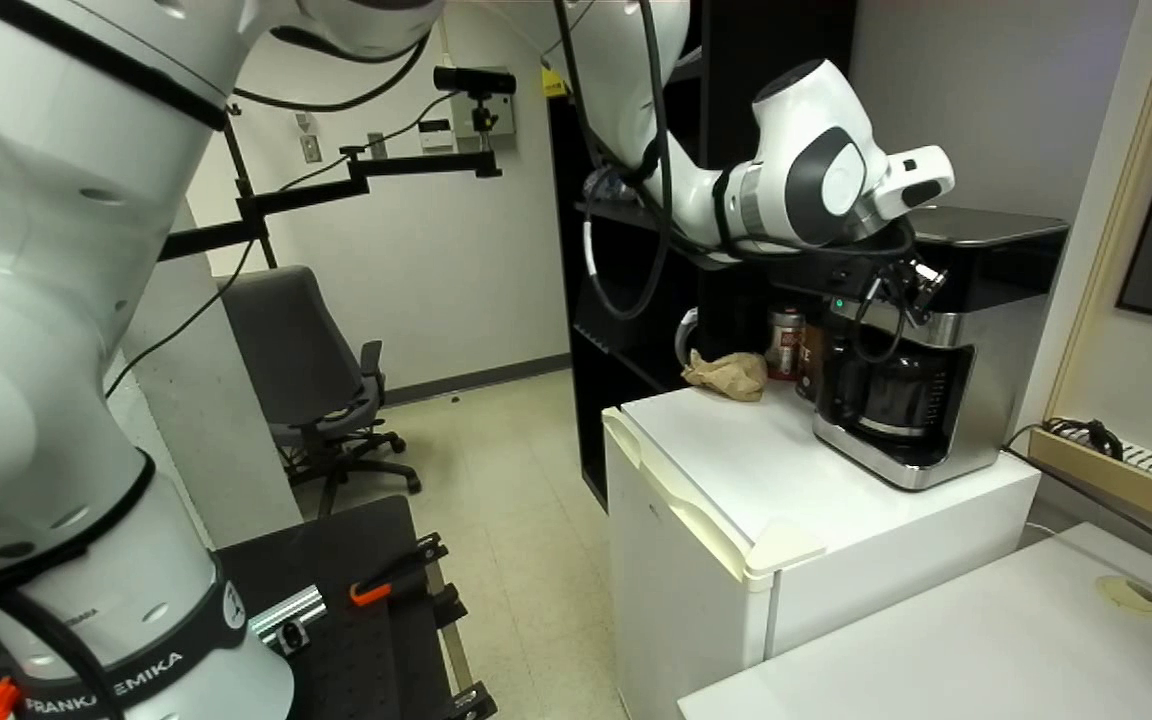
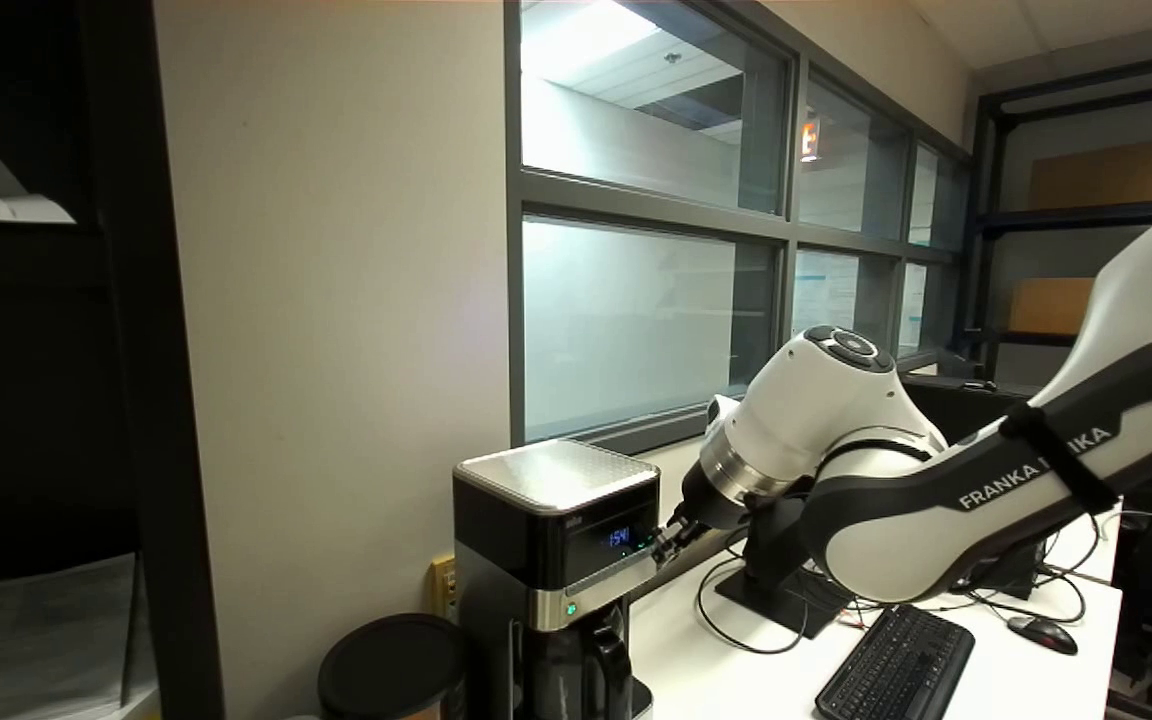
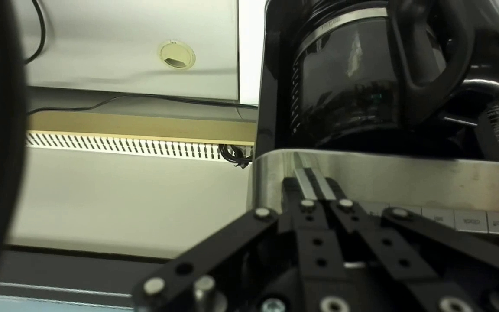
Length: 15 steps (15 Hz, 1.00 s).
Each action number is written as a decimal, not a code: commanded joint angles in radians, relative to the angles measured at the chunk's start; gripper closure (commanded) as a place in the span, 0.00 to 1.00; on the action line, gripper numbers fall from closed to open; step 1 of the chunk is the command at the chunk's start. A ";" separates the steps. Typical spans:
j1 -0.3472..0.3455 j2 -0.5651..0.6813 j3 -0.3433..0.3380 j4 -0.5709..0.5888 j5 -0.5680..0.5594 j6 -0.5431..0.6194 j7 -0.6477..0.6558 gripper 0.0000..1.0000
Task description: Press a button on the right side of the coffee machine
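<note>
The coffee machine is boxy, black and silver, and stands on the white fridge. It shows in an exterior view with a lit display and a green light on its front. In the wrist view its silver band carries a row of labelled buttons. My gripper is shut and empty, its fingertips together at the band's left end there, over the end of the button row. In an exterior view the gripper is at the front panel's right end. I cannot tell whether the tips touch.
The dark glass carafe sits in the machine. A paper bag and cans stand beside it on the fridge. A wall and window frame run alongside. A desk holds a keyboard. A black cable hangs from the wrist.
</note>
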State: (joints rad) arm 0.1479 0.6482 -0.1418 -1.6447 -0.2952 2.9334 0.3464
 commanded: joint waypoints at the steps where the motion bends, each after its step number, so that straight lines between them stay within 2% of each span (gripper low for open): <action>1: 0.027 -0.028 -0.018 -0.051 0.050 0.025 -0.050 1.00; 7: 0.041 -0.164 -0.027 -0.284 0.055 0.106 -0.100 1.00; 8: 0.031 -0.193 -0.016 -0.328 0.012 0.120 -0.073 1.00; 15: 0.060 -0.347 -0.047 -0.539 -0.061 0.171 -0.061 1.00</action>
State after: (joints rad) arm 0.1824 0.3893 -0.1636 -2.0746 -0.3270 3.0831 0.2789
